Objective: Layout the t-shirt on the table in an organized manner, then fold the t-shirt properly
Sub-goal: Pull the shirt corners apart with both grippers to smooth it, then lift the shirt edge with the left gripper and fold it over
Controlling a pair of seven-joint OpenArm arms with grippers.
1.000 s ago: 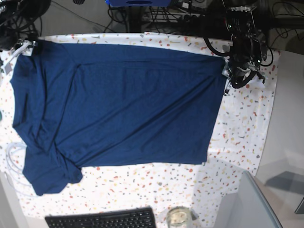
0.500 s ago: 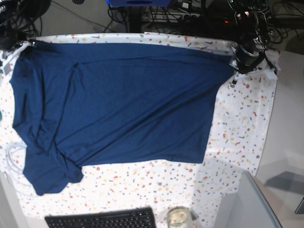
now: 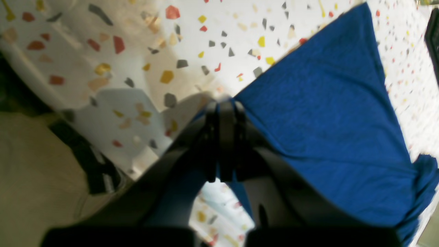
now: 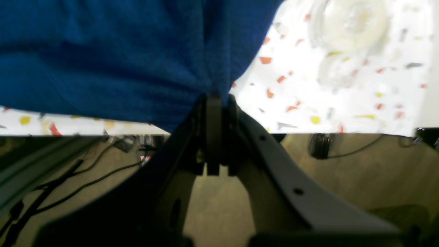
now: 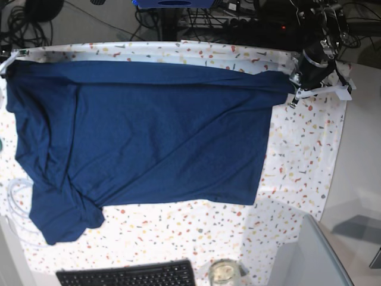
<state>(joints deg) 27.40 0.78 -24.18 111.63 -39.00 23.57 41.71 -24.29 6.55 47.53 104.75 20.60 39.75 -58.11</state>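
The dark navy t-shirt (image 5: 155,131) lies spread over the speckled table (image 5: 303,155), with its bottom left part bunched and creased. At the back right, my left gripper (image 5: 293,85) is shut on the shirt's corner. The left wrist view shows the jaws of the left gripper (image 3: 222,104) pressed together on the blue cloth (image 3: 325,113). My right gripper (image 4: 214,99) is shut on the t-shirt's edge (image 4: 120,51) at the table's rim (image 4: 343,96). In the base view that corner sits at the far back left, where the right gripper barely shows. The shirt's back edge runs taut between both grips.
A black keyboard (image 5: 128,275) and a glass jar (image 5: 224,273) sit at the front edge. A white cable loop (image 5: 15,196) lies at the left by the bunched sleeve. A plain grey surface (image 5: 360,149) borders the right side. Cables (image 5: 226,18) crowd the floor behind.
The right gripper closed on the shirt's back left corner and drew it out to the left. The left gripper lifted its corner, stretching the back edge straight.
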